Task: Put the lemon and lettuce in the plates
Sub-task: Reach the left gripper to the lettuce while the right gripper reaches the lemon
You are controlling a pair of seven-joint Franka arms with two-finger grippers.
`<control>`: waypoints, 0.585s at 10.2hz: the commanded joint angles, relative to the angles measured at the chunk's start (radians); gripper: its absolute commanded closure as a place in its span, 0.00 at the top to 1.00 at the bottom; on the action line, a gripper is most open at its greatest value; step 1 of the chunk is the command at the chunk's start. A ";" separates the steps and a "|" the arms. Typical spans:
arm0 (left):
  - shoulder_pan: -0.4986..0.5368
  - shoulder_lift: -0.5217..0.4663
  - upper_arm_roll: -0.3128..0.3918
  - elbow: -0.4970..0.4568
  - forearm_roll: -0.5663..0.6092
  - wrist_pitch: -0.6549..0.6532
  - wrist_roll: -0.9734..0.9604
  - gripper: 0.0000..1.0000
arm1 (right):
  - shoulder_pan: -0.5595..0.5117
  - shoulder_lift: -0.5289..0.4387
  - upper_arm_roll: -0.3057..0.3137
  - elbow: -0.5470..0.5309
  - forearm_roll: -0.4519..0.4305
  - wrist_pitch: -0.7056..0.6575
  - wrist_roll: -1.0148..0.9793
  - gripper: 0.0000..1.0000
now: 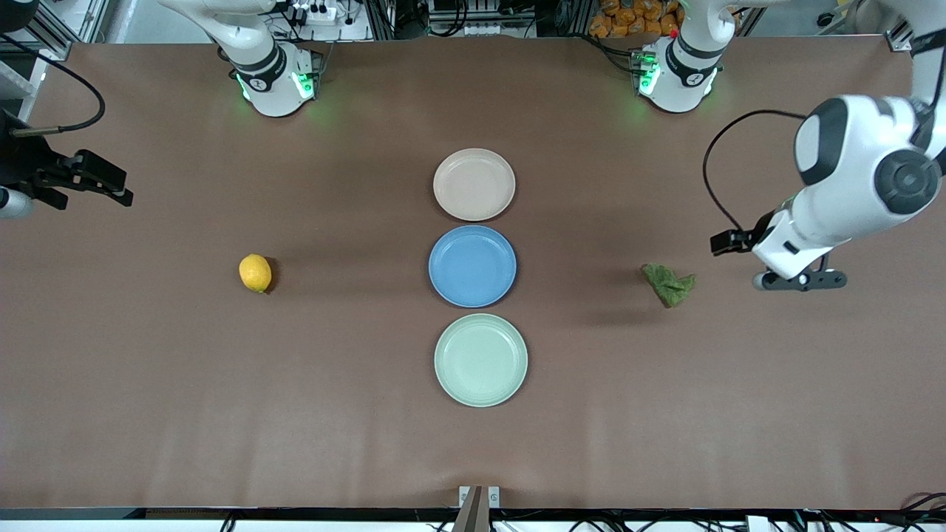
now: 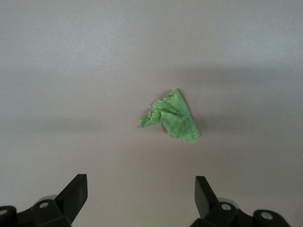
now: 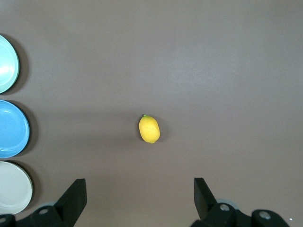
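1. Three plates in a column at frame centre: beige-pink plate [image 1: 474, 185] uppermost, blue plate [image 1: 472, 266] in the middle, mint green plate [image 1: 481, 360] lowest.
2. One lemon [image 1: 255, 273], centre-left, on the bare table [image 1: 148, 384].
3. One lettuce [image 1: 669, 284], centre-right, on the table.
4. Left gripper [image 2: 141, 191] up at the right edge, fingers apart, empty.
5. Right gripper [image 3: 140, 191] up at the left edge, fingers apart, empty.

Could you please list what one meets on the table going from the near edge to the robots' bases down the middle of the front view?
mint green plate → blue plate → beige-pink plate
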State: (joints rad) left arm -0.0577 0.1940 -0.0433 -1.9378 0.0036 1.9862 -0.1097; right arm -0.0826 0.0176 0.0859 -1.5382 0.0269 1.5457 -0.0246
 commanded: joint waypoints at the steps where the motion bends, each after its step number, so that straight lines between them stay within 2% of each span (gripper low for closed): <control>1: 0.006 0.097 -0.003 0.008 0.021 0.089 -0.001 1.00 | -0.016 -0.004 0.011 -0.013 0.019 0.002 -0.011 1.00; 3: 0.004 0.189 -0.004 0.004 0.012 0.193 -0.013 1.00 | -0.017 0.002 0.009 -0.052 0.018 0.040 -0.011 1.00; 6: -0.030 0.284 -0.010 0.014 -0.042 0.306 -0.022 1.00 | 0.009 0.007 0.012 -0.248 0.010 0.207 -0.008 1.00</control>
State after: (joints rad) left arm -0.0618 0.4334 -0.0497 -1.9390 -0.0057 2.2394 -0.1167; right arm -0.0800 0.0368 0.0904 -1.6727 0.0276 1.6666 -0.0249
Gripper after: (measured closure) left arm 0.000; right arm 0.000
